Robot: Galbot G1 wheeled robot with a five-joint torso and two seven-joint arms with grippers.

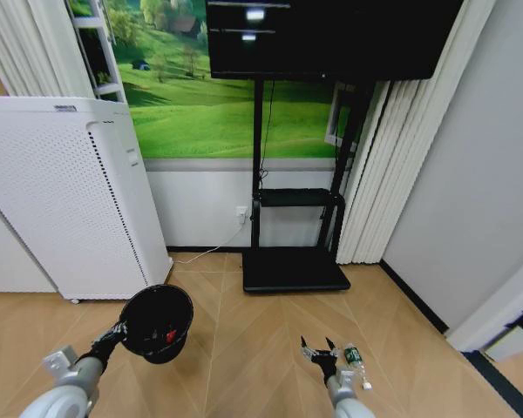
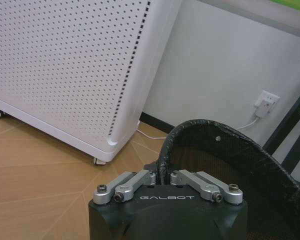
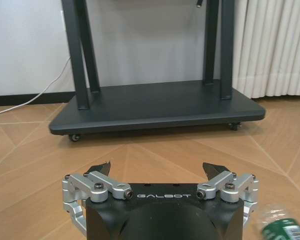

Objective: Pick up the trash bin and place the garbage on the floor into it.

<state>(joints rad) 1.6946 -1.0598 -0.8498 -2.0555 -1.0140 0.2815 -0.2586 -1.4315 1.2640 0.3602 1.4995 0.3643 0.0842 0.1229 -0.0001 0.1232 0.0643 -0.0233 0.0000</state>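
Note:
My left gripper (image 1: pixel 120 332) is shut on the rim of the small black trash bin (image 1: pixel 159 321), which hangs tilted above the floor (image 1: pixel 244 348) with its mouth toward me. Something red (image 1: pixel 170 334) lies inside it. In the left wrist view the fingers (image 2: pixel 135 181) clamp the bin's rim (image 2: pixel 205 131) from both sides. My right gripper (image 1: pixel 318 348) is open low over the floor, just left of a clear plastic bottle with a green label (image 1: pixel 356 361). In the right wrist view that bottle (image 3: pixel 282 227) lies beside the open fingers (image 3: pixel 101 169).
A tall white perforated appliance (image 1: pixel 65 196) on casters stands at the left. A black TV stand with a flat wheeled base (image 1: pixel 295 268) sits ahead against the wall. White curtains (image 1: pixel 401 157) hang at the right, with a grey wall beyond them.

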